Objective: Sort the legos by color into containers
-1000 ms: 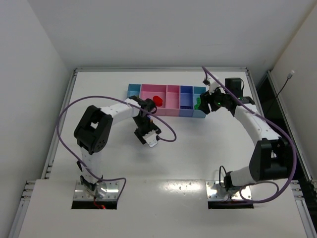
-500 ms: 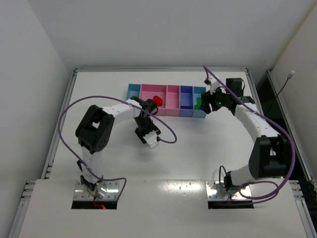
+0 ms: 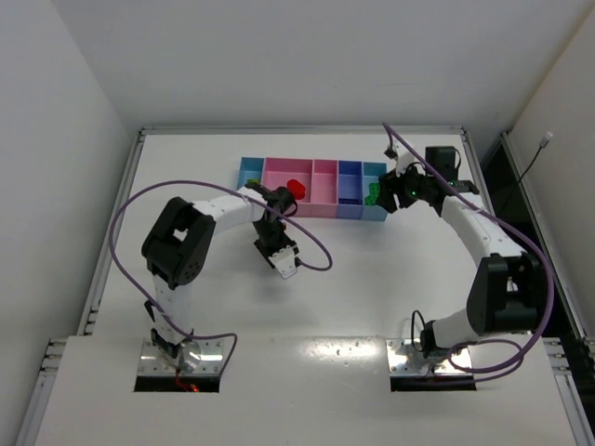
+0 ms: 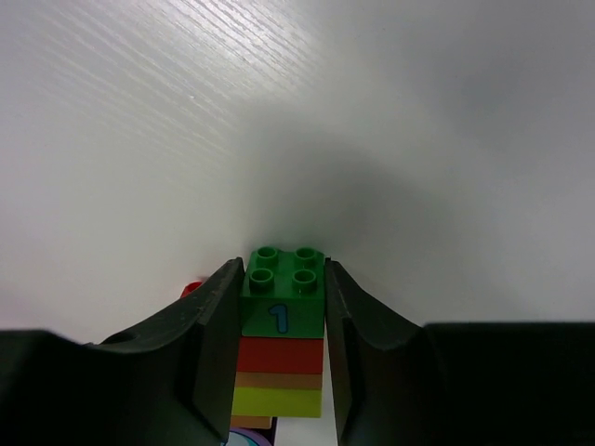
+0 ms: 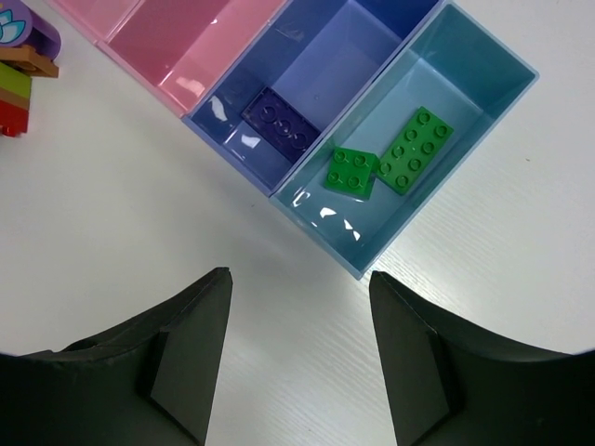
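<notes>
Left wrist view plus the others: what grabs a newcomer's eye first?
In the left wrist view, the left gripper clamps a brick stack whose green top brick is marked 1. In the right wrist view, two green bricks lie in the light blue end bin, and the open right gripper hovers just short of it.

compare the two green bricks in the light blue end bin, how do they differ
The square green brick has four studs; the long green brick has eight, in two rows. The square one is a darker green, the long one brighter. The square one lies nearer the wall shared with the periwinkle bin; the long one nearer the middle. Both lie flat, studs up, in the light blue bin.
</notes>
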### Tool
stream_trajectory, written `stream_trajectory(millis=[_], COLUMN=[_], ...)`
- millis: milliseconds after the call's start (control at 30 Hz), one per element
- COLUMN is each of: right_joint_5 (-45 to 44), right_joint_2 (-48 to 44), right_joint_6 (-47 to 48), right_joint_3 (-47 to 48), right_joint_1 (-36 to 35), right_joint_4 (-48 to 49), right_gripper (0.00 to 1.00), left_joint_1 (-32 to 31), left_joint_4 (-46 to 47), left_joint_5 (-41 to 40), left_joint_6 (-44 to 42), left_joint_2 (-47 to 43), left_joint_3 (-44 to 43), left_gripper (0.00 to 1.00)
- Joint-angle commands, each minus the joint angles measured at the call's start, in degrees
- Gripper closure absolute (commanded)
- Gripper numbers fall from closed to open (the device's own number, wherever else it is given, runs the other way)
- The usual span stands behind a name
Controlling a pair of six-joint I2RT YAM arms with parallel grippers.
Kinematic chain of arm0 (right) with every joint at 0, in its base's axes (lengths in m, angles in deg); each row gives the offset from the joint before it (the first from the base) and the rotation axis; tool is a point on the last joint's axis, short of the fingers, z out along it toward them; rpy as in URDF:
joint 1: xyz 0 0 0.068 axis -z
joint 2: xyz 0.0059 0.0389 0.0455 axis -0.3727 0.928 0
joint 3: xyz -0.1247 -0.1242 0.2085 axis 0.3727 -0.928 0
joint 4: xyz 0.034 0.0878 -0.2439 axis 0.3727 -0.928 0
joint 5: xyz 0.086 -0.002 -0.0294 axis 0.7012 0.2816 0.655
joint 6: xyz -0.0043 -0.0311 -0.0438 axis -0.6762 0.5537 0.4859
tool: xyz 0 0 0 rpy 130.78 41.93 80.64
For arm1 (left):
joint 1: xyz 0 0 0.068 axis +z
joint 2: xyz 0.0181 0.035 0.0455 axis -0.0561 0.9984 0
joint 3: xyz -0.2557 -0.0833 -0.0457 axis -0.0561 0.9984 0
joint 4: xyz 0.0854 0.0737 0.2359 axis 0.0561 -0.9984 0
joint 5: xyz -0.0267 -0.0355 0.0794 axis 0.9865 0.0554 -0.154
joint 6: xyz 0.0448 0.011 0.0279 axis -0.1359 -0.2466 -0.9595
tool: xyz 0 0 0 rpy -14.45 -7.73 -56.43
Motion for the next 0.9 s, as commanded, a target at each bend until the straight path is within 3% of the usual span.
stream_trajectory(millis=[0,100,167,233,267,300,333,367,400,433,467,533,667,867], right_joint_5=[2.00,4.10,6.12,7.35,8.49,9.37,11.21,12.01,14.54,16.30,17.97,23.14,27.04,16.86], right_joint_2=[0.00,-0.79,-1.49,-2.29,-3.07,-3.69,-3.69,-3.69,-3.69,-3.69,-3.69,-3.69,-4.83,-11.33], right_joint_6=[0.05,-1.53,-3.28,-5.13,-7.66,-9.25,-11.01,-12.85,-16.70,-18.83,-21.20,-29.45,-42.74,-41.88], right_joint_3=[1.16,0.46,-1.03,-1.82,-2.61,-2.62,-3.40,-3.41,-4.02,-4.72,-5.25,-7.00,-8.77,-8.24], right_joint_1=[0.27,0.27,0.27,-0.26,-0.26,-0.26,-0.26,0.26,0.27,0.88,0.88,0.88,0.27,-5.09], right_joint_4=[1.69,1.69,2.30,2.92,3.70,4.75,5.28,5.29,6.07,7.21,8.09,12.81,22.94,21.02], right_gripper=[0.37,0.37,0.37,0.37,0.37,0.37,0.37,0.37,0.37,0.37,0.37,0.37,0.37,0.36], left_joint_1=[-1.31,-1.31,-1.31,-1.31,-1.31,-0.79,0.17,0.70,1.23,2.19,2.90,4.65,8.17,9.76], left_joint_4=[-0.77,-0.77,-1.47,-0.95,0.36,8.03,13.50,20.52,41.12,53.59,65.21,89.53,95.97,84.94], left_joint_5=[2.70,10.86,19.82,26.50,33.49,36.61,39.43,42.76,42.79,41.92,38.17,33.41,22.78,0.73], left_joint_6=[1.03,8.03,13.76,25.83,31.14,38.24,54.41,64.14,76.33,98.82,109.39,125.60,148.18,151.34], left_joint_2=[-2.25,-5.58,-7.08,-9.36,-10.42,-11.82,-15.58,-17.88,-20.68,-23.67,-29.35,-32.65,-33.71,-38.80], left_joint_3=[1.23,0.36,-2.71,-5.26,-5.27,-4.75,-3.53,1.18,4.80,9.10,18.36,24.67,25.31,24.08], left_gripper=[0.91,1.00,1.00,1.00,1.00,1.00,1.00,1.00,1.00,1.00,1.00,1.00,1.00,1.00])
